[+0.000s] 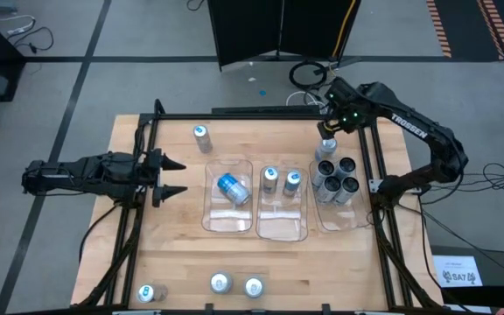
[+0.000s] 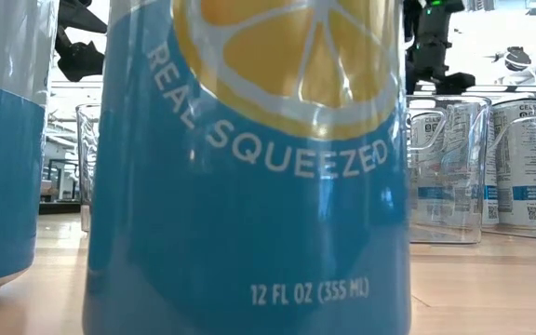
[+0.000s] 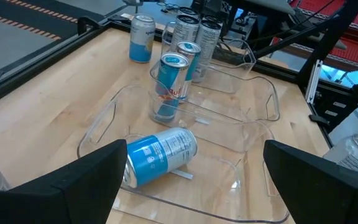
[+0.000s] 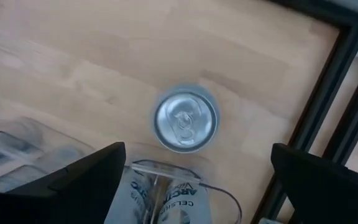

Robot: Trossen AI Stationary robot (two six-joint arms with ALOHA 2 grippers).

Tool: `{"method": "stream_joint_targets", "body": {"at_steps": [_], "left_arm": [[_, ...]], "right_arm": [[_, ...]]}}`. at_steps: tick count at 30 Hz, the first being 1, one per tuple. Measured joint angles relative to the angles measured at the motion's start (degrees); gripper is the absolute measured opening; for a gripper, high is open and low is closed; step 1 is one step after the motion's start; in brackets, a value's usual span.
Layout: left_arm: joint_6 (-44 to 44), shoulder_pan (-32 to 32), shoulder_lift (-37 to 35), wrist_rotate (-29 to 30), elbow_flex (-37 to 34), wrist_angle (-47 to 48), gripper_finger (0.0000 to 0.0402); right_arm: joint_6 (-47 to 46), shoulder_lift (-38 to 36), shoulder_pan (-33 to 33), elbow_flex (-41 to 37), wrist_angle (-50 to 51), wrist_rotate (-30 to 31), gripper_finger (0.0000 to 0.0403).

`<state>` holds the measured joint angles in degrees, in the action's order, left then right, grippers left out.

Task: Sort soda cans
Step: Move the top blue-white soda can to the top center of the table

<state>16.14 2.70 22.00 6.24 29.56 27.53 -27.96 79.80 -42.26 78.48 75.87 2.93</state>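
Now right gripper [image 1: 326, 131] hangs over the far end of the right tray [image 1: 357, 214], jaws apart, gripping nothing; an upright can [image 4: 186, 120] stands directly below it, just beyond four dark cans [image 1: 337, 175]. Left gripper [image 1: 171, 178] waits open left of the left tray [image 3: 98, 127], which holds a tipped blue can [image 3: 159, 154]. Middle tray [image 1: 282, 229] has two upright cans [image 1: 281, 181].

Blue-white can [image 3: 159, 155]; blue-silver can [image 3: 169, 84]; blue can, yellow lemon print [image 2: 249, 167]; light wood table [image 1: 173, 254].

A pale wooden table [image 1: 182, 262] edged by a black metal frame [image 1: 261, 115] stands on a grey tiled floor [image 1: 147, 35], with a black upright panel [image 1: 274, 31] and black coiled cables [image 1: 309, 74] behind it.
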Motion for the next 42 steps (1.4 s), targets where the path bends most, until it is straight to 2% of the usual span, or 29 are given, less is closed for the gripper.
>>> {"method": "stream_joint_targets", "body": {"at_steps": [6, 11, 19, 24, 33, 37, 42], "left_arm": [[0.0, 0.01, 0.0, 0.0, 0.0, 0.02, 0.0384], [0.0, 0.02, 0.0, 0.0, 0.0, 0.0, 0.0384], [-0.01, 0.01, 0.0, 0.0, 0.0, 0.01, 0.0384], [-0.01, 0.02, 0.0, 0.0, 0.0, 0.02, 0.0384], [-0.02, 0.02, 0.0, 0.0, 0.02, 0.02, 0.0384], [-0.02, 0.02, 0.0, 0.0, 0.02, 0.01, 0.0384], [-0.02, 0.02, 0.0, 0.0, 0.02, 0.0, 0.0384]], "right_arm": [[-1.23, 0.01, 0.0, -8.65, -4.52, 0.64, 0.0394], [-1.43, 0.04, 0.0, -15.21, -13.9, -0.15, 0.0393], [-2.14, 0.04, 0.11, -18.84, -23.14, -0.12, 0.0393], [-2.59, 0.47, 0.11, -21.31, -23.14, -0.26, 0.0371], [-3.84, 1.85, -0.04, -22.63, -29.18, 0.03, 0.0282], [-6.68, 1.98, 0.0, -22.02, -30.18, -3.48, 0.0281], [-9.5, 2.05, 2.0, -17.43, -30.24, -3.19, 0.0281]]}}
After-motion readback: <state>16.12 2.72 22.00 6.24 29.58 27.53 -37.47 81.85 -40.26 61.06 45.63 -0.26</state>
